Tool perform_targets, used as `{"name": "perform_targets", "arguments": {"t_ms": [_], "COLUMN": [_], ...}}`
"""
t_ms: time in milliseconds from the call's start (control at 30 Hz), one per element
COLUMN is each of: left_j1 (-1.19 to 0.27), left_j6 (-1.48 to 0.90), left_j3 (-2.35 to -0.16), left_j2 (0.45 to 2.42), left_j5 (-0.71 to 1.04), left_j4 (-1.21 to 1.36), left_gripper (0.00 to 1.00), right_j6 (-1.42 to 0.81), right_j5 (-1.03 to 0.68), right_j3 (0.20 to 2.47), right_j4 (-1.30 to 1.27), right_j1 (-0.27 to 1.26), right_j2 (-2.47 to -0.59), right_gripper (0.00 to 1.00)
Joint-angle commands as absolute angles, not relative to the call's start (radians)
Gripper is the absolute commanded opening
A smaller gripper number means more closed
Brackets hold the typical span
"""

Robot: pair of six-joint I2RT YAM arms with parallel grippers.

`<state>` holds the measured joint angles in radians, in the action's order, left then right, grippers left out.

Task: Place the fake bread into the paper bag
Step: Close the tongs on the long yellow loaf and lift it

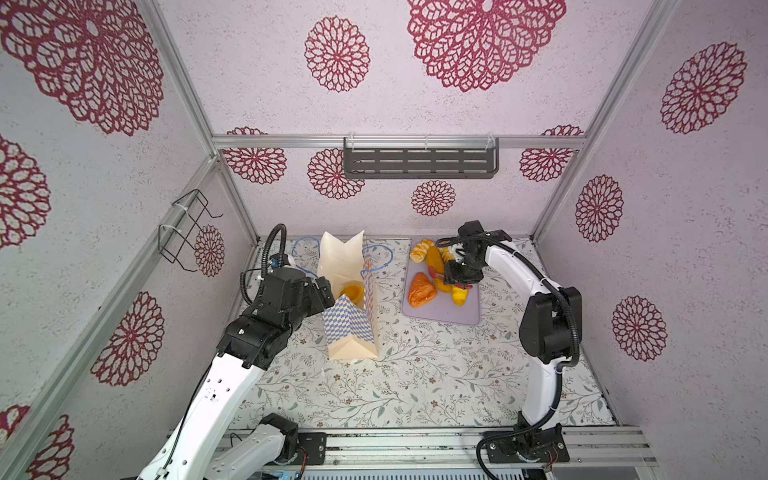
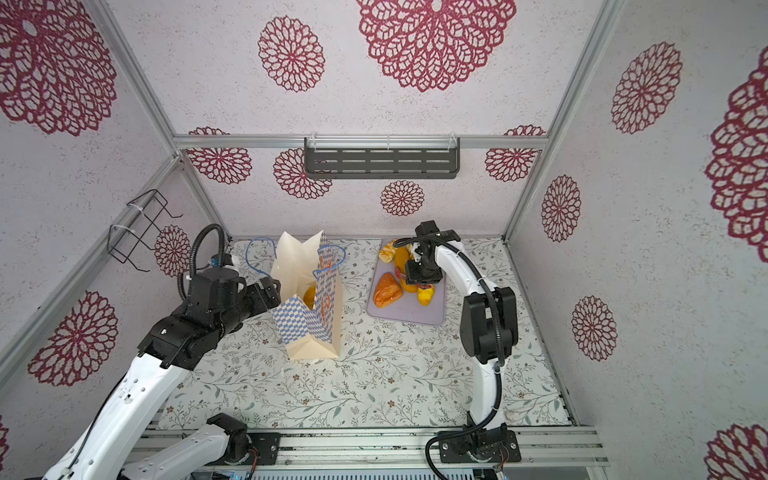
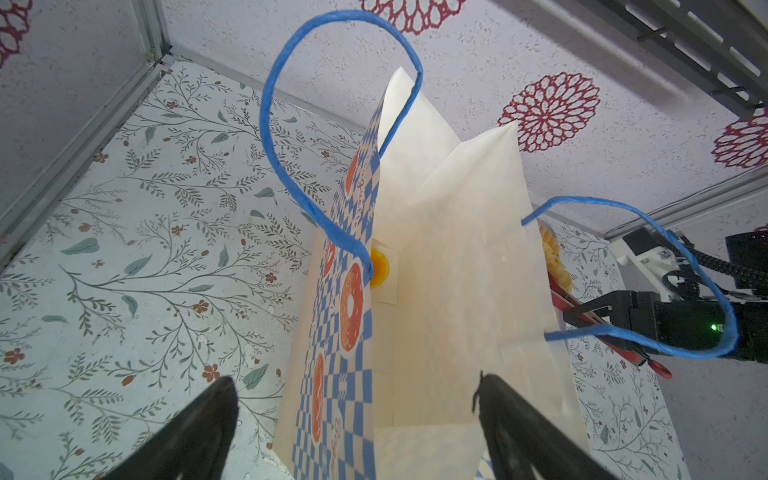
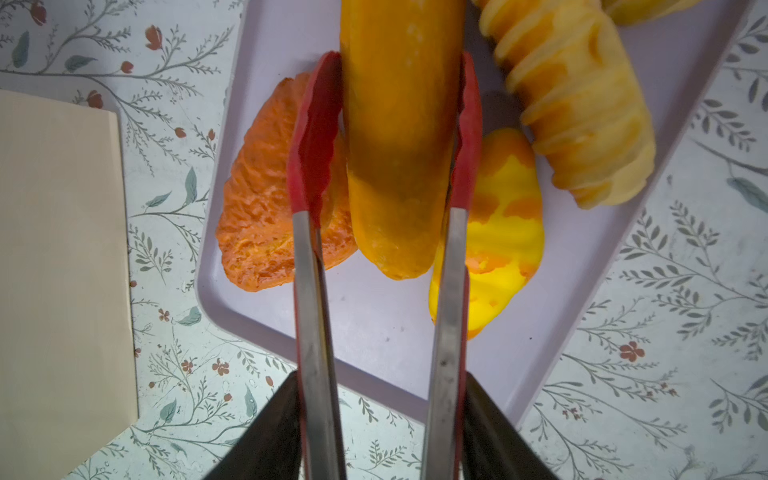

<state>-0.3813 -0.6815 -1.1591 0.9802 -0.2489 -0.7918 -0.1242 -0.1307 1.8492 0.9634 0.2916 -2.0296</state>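
Quick rundown of the bread-bagging rig. Squeezing a pair of red tongs (image 4: 309, 291) by the metal arms with the right claw (image 4: 380, 399), part open around them, red tips hugging both flanks of the long roll (image 4: 399, 166). Looks like contact on both sides, though hard to say whether truly pinched or just bracketed. Spotting that roll on the lilac tray (image 1: 449, 313), around 2 o'clock on the table (image 1: 415, 374) in both top views, wedged between a crusty orange pastry (image 4: 257, 208) and a yellow bun (image 4: 498, 232), with a braided loaf (image 4: 582, 124) just beside. Runs roughly 12-to-6 along the long axis, leaning a hair toward 11, with the 6 o'clock end pointing back at the claw and the tongs lined up along the same line, so squeezing across the narrow width. Over at 9 o'clock from the roll, across a strip of bare table: the paper bag (image 1: 351, 328), upright, mouth open, one bun (image 1: 352, 289) already down inside. Parked just beside the bag's 9 o'clock wall, the left claw (image 1: 326, 291), spread wide, gripping nothing visible. Clearly closer to the bread on the right arm, so probably lift, swing toward 9 o'clock, and tip end-down to clear that narrow mouth.
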Motion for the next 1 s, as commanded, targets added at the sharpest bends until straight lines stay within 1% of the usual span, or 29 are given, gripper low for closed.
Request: {"name": "perform_targets", "arguments": {"t_ms": [0, 167, 567, 767, 967], "left_j1": [-0.374, -0.373, -0.372, -0.373, -0.373], "left_j6": [-0.678, -0.677, -0.677, -0.680, -0.686], "left_j3": [-1.170, -1.170, -1.174, -1.178, -1.178], "left_j2": [0.980, 0.979, 0.992, 0.997, 0.999], "left_j5": [-0.262, -0.264, -0.265, -0.266, -0.265], "left_j4": [-0.806, -0.811, -0.812, -0.811, -0.807], "left_gripper": [0.94, 0.94, 0.92, 0.87, 0.80], "right_j6": [-0.115, -0.123, -0.146, -0.161, -0.192], "right_j5": [-0.121, -0.107, -0.108, -0.131, -0.220], "right_j3": [1.884, 1.881, 1.830, 1.816, 1.828], "right_j4": [0.967, 0.961, 0.953, 0.948, 0.908], "right_j1": [0.296, 0.296, 0.296, 0.296, 0.295], "right_j2": [-2.028, -2.004, -1.833, -1.750, -1.648], "right_gripper": [0.54, 0.49, 0.46, 0.44, 0.43]}}
